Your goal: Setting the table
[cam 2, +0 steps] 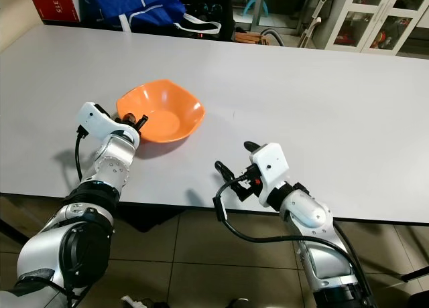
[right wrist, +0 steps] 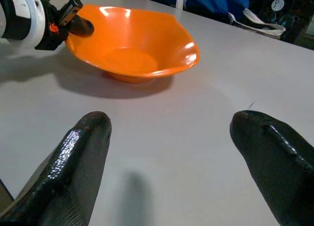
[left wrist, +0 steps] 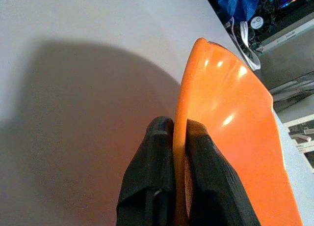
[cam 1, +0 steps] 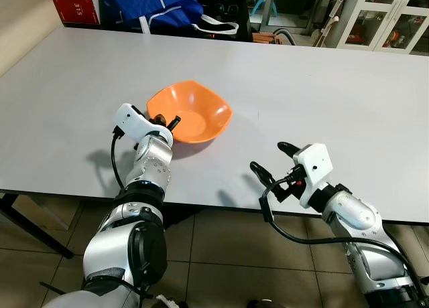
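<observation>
An orange bowl [cam 1: 191,112] with a wavy rim sits on the grey table [cam 1: 322,87], left of the middle and about midway between the front and back edges. My left gripper [cam 1: 167,122] is shut on the bowl's near-left rim; in the left wrist view the two black fingers [left wrist: 157,177] pinch the thin orange rim [left wrist: 179,137], one inside and one outside. My right gripper [cam 1: 271,159] hovers open just above the table's front edge, to the right of the bowl, its fingers [right wrist: 81,157] spread wide with nothing between them.
Blue bags [cam 1: 154,7] and red boxes [cam 1: 75,5] stand beyond the table's far left edge. White glass-door cabinets [cam 1: 385,20] line the back right. Tiled floor [cam 1: 221,254] lies below the front edge.
</observation>
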Robot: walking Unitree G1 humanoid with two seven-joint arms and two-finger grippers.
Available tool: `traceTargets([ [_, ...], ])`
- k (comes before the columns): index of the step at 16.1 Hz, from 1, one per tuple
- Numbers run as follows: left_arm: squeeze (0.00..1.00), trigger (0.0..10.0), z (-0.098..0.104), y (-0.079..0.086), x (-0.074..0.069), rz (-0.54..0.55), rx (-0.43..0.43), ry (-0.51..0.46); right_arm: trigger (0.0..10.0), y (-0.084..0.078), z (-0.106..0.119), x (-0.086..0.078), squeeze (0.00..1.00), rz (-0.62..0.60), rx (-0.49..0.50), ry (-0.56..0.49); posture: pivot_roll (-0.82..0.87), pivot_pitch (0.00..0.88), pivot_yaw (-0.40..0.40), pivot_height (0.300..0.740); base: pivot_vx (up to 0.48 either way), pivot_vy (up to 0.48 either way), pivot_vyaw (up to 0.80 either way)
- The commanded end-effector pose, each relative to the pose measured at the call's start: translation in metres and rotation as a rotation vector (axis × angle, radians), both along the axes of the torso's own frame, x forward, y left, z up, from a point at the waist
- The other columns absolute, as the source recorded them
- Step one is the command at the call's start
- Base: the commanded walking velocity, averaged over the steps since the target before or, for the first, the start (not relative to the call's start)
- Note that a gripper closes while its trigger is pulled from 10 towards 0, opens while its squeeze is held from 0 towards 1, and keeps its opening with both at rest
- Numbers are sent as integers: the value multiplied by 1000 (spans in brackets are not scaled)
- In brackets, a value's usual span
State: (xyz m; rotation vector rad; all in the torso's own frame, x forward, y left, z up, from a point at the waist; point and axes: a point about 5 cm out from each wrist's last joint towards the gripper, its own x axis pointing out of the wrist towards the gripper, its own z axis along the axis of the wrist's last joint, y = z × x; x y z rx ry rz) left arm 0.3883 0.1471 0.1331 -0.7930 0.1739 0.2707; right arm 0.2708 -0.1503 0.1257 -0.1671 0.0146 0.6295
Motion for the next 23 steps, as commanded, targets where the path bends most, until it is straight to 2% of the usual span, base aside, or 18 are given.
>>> traceTargets([
  [1,298,10000,-10,-5,-2,-18,10,53,10000,0,4,-1,0,13,-18,-10,-189,73,-10,740,0,0,0],
  [2,573,10000,-11,-5,-3,-17,4,58,10000,0,4,-2,0,14,-19,-8,-190,76,-10,740,0,0,0],
  [3,1000,10000,-13,-5,-4,-16,-2,64,10000,0,3,-2,0,15,-21,-6,-190,78,-11,740,0,0,0],
  [19,1000,10000,-19,-11,-7,-13,-25,81,10000,-2,3,-2,0,8,-30,-4,-193,84,-13,740,0,0,0],
  [22,1000,10000,-13,-18,-8,-39,22,46,10000,-2,2,-1,0,11,-32,-5,-190,74,-11,740,0,0,0],
  [23,290,10000,-13,-21,-9,-48,43,43,10000,-2,2,-1,0,11,-33,-6,-189,69,-9,740,0,0,0],
])
